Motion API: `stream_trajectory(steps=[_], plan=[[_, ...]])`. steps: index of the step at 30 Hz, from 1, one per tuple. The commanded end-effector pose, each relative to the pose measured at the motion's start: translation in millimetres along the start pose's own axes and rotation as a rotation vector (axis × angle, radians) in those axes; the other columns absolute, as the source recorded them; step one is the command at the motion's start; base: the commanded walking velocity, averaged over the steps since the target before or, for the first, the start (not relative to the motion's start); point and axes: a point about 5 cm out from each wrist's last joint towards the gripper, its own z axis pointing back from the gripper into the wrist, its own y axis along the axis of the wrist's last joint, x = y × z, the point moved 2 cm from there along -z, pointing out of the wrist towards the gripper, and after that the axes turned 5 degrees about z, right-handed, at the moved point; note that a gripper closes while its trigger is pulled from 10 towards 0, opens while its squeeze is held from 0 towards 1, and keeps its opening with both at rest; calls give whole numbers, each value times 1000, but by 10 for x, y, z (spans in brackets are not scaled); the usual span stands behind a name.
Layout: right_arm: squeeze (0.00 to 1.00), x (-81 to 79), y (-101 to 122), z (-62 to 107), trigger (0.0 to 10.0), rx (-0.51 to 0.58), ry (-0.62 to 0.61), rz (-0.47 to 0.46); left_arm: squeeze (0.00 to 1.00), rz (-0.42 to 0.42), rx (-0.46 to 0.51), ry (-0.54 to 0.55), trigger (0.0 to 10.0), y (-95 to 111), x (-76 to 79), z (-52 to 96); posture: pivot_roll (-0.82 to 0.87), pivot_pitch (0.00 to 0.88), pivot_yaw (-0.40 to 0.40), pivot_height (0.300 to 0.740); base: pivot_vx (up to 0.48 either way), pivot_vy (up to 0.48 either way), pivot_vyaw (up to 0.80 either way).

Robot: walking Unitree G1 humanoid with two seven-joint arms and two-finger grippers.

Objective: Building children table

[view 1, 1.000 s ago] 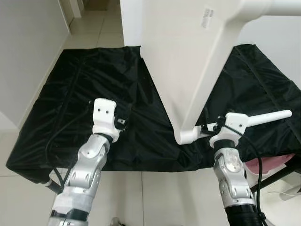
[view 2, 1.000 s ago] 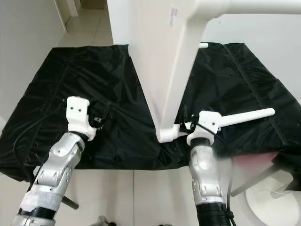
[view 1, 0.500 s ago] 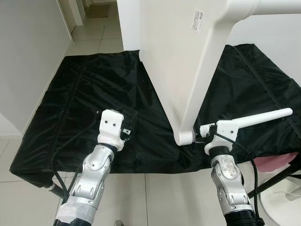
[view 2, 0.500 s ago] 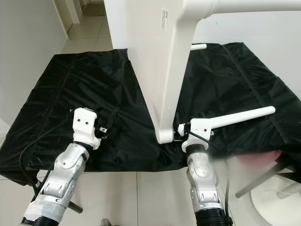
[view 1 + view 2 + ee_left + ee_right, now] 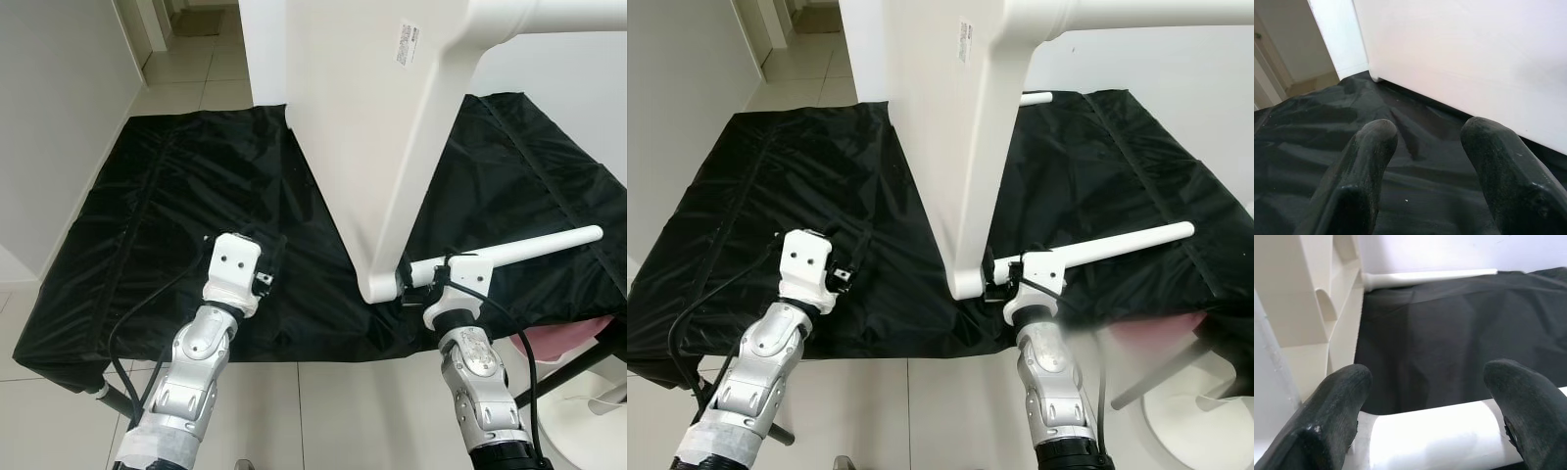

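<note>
While the left tool (image 5: 1425,161) hovers spread, the right tool (image 5: 1425,416) is open above a white leg (image 5: 529,247)

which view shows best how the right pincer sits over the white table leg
The right wrist view: the white table leg runs crosswise beneath the spread fingers of the right pincer. Both eye views show the leg's whole length over the black cloth, but the wrist hides the fingers.
</note>
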Motion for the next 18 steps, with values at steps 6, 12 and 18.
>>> stream_trajectory(steps=[6,12,18], plan=[[0,-262,-99,46,10000,-52,123,-63,0,-37,11,89,10000,36,-172,62,17,79,25,740,0,0,0],[0,-357,-97,30,10000,-59,167,-73,0,-70,3,126,10000,27,-336,98,22,72,8,740,0,0,0],[0,-431,-108,12,10000,-66,183,-79,0,-89,2,145,10000,33,-412,100,28,63,0,740,0,0,0]])
